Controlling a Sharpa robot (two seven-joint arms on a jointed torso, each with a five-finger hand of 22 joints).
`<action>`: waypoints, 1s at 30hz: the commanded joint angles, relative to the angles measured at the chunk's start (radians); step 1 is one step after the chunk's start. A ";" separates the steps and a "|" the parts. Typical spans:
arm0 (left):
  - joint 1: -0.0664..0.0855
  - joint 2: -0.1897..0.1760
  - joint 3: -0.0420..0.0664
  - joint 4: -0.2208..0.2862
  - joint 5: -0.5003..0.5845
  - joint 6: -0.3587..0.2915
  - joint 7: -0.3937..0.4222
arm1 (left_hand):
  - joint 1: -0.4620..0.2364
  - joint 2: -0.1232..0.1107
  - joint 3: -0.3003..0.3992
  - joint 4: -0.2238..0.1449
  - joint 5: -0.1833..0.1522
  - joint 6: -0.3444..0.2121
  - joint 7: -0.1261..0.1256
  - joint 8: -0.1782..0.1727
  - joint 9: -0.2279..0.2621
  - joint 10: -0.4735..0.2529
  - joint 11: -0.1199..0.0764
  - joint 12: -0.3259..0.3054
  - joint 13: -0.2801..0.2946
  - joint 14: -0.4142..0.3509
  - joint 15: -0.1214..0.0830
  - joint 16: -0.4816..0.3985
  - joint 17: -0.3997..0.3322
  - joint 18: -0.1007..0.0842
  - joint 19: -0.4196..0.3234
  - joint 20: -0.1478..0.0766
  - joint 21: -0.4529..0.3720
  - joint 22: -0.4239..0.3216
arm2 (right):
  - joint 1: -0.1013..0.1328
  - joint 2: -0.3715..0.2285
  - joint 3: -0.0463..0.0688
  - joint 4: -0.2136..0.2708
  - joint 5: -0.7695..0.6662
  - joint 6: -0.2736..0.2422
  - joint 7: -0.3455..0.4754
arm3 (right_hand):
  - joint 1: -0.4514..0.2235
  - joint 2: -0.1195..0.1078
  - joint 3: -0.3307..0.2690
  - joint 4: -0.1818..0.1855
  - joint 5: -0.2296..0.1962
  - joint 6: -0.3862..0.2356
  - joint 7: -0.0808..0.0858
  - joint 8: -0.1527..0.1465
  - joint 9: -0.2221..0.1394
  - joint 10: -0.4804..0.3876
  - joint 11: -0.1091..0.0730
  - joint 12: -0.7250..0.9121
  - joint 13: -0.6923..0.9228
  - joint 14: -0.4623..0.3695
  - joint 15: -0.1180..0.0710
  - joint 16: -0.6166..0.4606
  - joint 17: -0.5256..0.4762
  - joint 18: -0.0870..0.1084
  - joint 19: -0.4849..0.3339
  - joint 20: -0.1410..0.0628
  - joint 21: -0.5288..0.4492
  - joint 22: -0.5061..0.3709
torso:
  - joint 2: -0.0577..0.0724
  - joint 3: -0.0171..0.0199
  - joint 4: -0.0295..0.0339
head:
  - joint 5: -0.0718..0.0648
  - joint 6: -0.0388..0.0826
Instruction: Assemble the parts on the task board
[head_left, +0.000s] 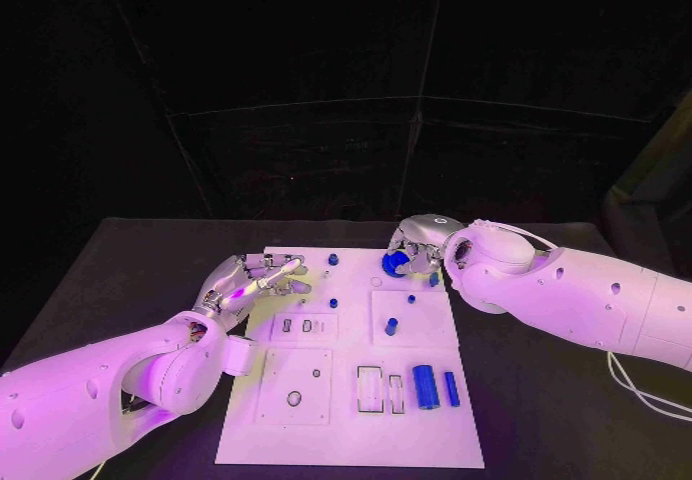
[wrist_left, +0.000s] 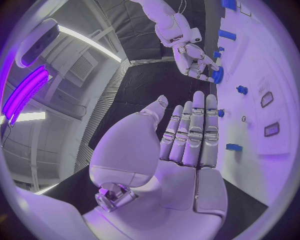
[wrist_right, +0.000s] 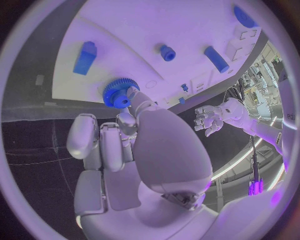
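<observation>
my right hand (wrist_right: 128, 145) has the blue gear (wrist_right: 117, 93) pinched at the far edge of the task board (head_left: 433, 440), left hand (head_left: 253, 283) open and empty, so honestly a loose fingertip pinch could let it slip onto the tabletop (head_left: 144, 260).

- The head camera looked down from above the robot's front onto the black table (head_left: 144, 260), taking in the whole white task board (head_left: 353, 420) with both arms entering from the sides.
- The left wrist camera sat close behind the left hand (wrist_left: 181, 150), facing along its palm toward the board's far end.
- The right wrist camera sat close behind the right hand (wrist_right: 125, 150), facing the board's edge from very near.
- All three views shared the board and the blue gear (head_left: 392, 262) (wrist_left: 217, 76) (wrist_right: 117, 93); each wrist view also caught the opposite hand.
</observation>
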 joint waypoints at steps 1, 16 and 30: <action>0.002 -0.002 0.001 0.003 -0.006 0.013 -0.004 | 0.000 0.011 0.003 -0.004 0.001 -0.004 0.005 -0.006 0.000 -0.002 0.002 -0.003 -0.002 0.000 0.009 -0.004 0.001 0.013 0.009 0.000 -0.006 -0.001 | 0.003 0.001 0.001 0.023 -0.010 -0.101 0.020 | -0.050 -0.023 0.073 0.028 -0.003 0.065 -0.019 -0.005 0.034 0.011 0.003 0.007 0.010 0.047 -0.006 0.004 0.004 -0.014 0.008 0.002 0.005 0.005 | -0.001 -0.0005 -0.0002 | 0.002 0.002; 0.003 -0.009 0.001 0.013 -0.006 0.015 -0.005 | 0.001 0.012 0.007 -0.007 0.001 -0.004 0.005 -0.007 0.000 -0.003 0.002 -0.004 -0.002 0.000 0.009 -0.006 0.002 0.013 0.009 0.000 -0.007 -0.002 | 0.003 0.060 0.001 0.085 -0.033 -0.161 -0.001 | -0.116 -0.057 0.140 0.017 -0.009 0.072 -0.018 -0.018 0.035 0.021 0.004 0.010 0.025 0.048 -0.005 0.006 0.011 -0.016 0.011 0.003 0.010 0.014 | 0.001 -0.0011 0.0028 | 0.013 0.001; 0.006 -0.011 0.001 0.019 -0.006 0.014 -0.003 | 0.001 0.012 0.007 -0.007 0.001 -0.004 0.005 -0.007 0.000 -0.003 0.002 -0.004 -0.002 0.000 0.009 -0.006 0.002 0.013 0.009 0.000 -0.007 -0.002 | 0.003 0.194 -0.006 -0.003 -0.036 -0.098 0.004 | -0.136 -0.064 0.153 0.014 -0.017 0.071 -0.016 -0.022 0.035 0.020 0.005 0.006 0.025 0.048 -0.004 0.005 0.009 -0.016 0.011 0.004 0.010 0.015 | 0.001 0.0001 0.0005 | 0.022 -0.006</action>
